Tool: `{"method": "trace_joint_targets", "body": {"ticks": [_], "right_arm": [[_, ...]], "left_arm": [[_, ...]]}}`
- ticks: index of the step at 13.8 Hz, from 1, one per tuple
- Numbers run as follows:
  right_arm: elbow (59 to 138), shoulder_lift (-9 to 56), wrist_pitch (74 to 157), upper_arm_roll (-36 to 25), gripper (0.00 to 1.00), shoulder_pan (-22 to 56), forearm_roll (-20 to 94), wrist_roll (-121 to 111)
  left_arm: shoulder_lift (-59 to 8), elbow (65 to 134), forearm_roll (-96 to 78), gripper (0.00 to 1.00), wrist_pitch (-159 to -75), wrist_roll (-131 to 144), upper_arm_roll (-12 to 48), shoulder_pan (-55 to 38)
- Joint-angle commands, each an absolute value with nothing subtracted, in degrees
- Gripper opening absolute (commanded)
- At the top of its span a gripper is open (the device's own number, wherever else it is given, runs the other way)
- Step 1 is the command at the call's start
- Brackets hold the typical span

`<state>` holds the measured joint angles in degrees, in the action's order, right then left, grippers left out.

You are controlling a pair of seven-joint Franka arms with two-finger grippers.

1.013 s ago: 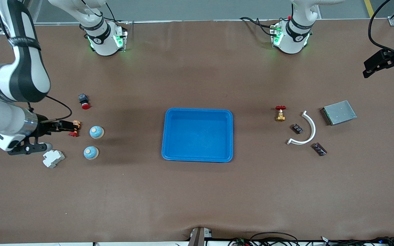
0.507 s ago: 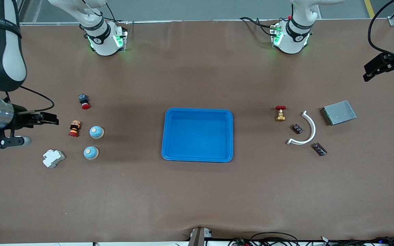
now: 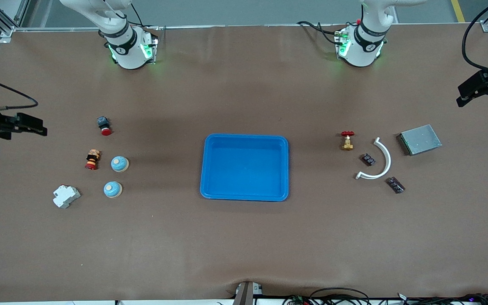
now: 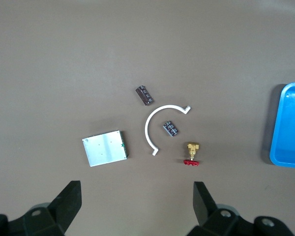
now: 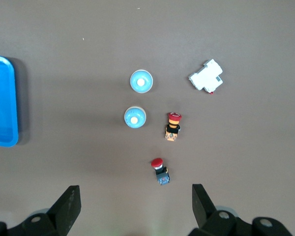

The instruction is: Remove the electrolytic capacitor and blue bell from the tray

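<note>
Two blue dome bells [image 3: 120, 164] [image 3: 112, 189] sit toward the right arm's end of the table, also in the right wrist view [image 5: 134, 117] [image 5: 141, 81]. Two small dark capacitors [image 3: 369, 159] [image 3: 395, 185] lie toward the left arm's end, also in the left wrist view [image 4: 171, 128] [image 4: 144, 95]. My right gripper [image 3: 42, 128] [image 5: 135, 206] is open and empty, high over the table edge beside the bells. My left gripper [image 3: 461, 96] [image 4: 136, 206] is open and empty, high over the table's edge beside the metal box.
An empty blue tray [image 3: 245, 167] lies mid-table. Two red push buttons [image 3: 104, 125] [image 3: 92, 159] and a white breaker [image 3: 66, 196] lie by the bells. A brass valve [image 3: 347, 140], a white curved piece [image 3: 381, 161] and a metal box [image 3: 420, 139] lie by the capacitors.
My right gripper has pulled away from the orange push button toward the table's end and risen. My left gripper has drifted slightly outward. Nothing on the table moved.
</note>
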<state>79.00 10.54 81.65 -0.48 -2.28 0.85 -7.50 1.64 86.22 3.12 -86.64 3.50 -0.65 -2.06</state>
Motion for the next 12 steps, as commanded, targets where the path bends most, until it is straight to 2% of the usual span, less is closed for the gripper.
{"method": "trace_joint_targets", "body": {"ticks": [1,5,10,12], "right_arm": [[78.8,8.3,79.8,-0.1,1.00,-3.4,0.4,-7.5],[75.6,7.6,73.1,-0.4,1.00,-3.4,0.4,-7.6],[75.6,6.9,73.5,-0.5,1.00,-2.8,0.4,-7.5],[75.6,6.9,73.6,-1.1,1.00,-1.6,0.2,-7.5]], "left_arm": [[1.6,85.5,1.8,1.00,-85.5,2.1,-1.1,-1.8],[3.7,90.2,-1.6,1.00,-85.2,2.1,-0.6,-1.9],[5.0,91.8,-2.6,1.00,-84.3,2.5,-0.3,-1.7],[5.8,92.1,2.0,1.00,-84.3,4.2,3.0,-1.5]]}}
